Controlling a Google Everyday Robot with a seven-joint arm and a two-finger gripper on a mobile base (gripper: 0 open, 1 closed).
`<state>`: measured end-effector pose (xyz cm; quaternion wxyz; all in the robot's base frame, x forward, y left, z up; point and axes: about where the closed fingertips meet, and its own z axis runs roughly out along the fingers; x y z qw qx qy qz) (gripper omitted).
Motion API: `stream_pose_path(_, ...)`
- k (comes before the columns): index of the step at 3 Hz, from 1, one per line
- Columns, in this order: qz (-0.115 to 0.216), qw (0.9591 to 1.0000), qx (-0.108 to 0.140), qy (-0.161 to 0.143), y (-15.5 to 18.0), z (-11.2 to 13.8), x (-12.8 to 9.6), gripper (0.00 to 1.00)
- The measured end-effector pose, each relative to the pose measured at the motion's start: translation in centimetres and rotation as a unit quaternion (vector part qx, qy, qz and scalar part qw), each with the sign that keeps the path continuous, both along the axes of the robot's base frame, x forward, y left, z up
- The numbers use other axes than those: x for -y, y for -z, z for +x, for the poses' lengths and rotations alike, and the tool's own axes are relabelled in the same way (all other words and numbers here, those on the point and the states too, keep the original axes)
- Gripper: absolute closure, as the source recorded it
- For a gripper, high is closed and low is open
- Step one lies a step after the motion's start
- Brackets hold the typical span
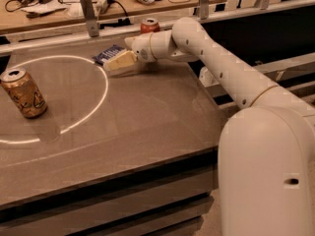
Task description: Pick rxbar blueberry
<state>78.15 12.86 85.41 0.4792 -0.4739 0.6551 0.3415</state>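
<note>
Cream 2-finger gripper (119, 61) sits low on far side of grey tabletop (147, 117), touching right edge of flat navy-blue rxbar blueberry (107, 54); grip state cannot tell. Should straddle thin bar, clamp firmly, lift straight, clear of red can (149, 25).

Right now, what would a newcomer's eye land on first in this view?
The big white arm sweeps from the lower right across the table, with its gripper at the far edge beside the rxbar blueberry. Whether it has a hold cannot be told. Next comes the bright ring of light on the tabletop, with a gold-brown can standing inside it at left and a red can behind the wrist.
</note>
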Motion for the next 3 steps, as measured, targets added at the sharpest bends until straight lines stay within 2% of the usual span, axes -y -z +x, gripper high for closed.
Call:
stream_pose_path(1, -0.001, 1.0000, 0.007, 0.002, 0.0, 1.7, -0.2, 0.00)
stream_pose_path(2, -0.002, 0.9999, 0.012, -0.001, 0.4, 2.4, -0.7, 0.00)
stream_pose_path(3, -0.006, 0.9998, 0.018, -0.006, 0.6, 3.1, -1.2, 0.15)
